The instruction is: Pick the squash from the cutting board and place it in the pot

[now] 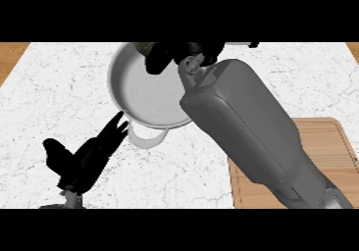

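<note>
A white pot [150,93] stands on the marble counter at the upper middle, its handle pointing toward me. My right hand [184,53] reaches over the pot's far rim, fingers curled round a dark green squash [144,47] of which only a small part shows at the top edge. The right forearm crosses the pot's right side. The wooden cutting board [331,162] lies at the lower right, partly under the forearm, with nothing visible on it. My left hand [85,162] rests open at the lower left, fingers pointing up toward the pot's handle.
Marble counter [52,98] spreads to the left of the pot. Wooden strips [9,54] show at the far left and far right upper corners.
</note>
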Motion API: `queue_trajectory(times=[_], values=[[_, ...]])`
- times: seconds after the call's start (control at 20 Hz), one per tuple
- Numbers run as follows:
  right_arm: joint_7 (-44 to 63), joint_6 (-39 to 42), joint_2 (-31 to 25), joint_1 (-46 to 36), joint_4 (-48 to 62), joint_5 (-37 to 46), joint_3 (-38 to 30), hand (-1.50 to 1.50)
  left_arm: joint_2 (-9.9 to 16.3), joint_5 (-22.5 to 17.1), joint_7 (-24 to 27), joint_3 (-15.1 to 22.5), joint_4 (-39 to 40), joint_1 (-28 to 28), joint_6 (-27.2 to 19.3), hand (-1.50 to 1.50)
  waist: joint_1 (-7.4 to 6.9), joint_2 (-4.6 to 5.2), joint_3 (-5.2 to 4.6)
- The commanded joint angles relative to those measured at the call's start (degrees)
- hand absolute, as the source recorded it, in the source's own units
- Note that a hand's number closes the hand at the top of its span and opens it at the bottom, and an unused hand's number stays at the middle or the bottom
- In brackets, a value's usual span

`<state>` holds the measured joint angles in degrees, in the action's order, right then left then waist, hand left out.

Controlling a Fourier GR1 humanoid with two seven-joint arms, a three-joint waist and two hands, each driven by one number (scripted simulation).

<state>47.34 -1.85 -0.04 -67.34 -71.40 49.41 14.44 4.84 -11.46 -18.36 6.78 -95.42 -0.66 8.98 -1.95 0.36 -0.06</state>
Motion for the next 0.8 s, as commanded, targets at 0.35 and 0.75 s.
queue_trajectory(times=[0.35,0.75], values=[[-11.96,-19.91,0.04,-10.60,29.79,-12.91,2.61,1.50,-1.71,0.24,-2.34,1.92,-1.51,3.03,-0.21,0.00,-2.73,0.61,-0.03],[-17.17,-27.70,0.04,-10.72,39.28,-24.38,2.37,1.50,-0.76,0.07,-0.99,0.74,1.95,5.57,1.58,0.00,-4.70,1.54,-0.08]])
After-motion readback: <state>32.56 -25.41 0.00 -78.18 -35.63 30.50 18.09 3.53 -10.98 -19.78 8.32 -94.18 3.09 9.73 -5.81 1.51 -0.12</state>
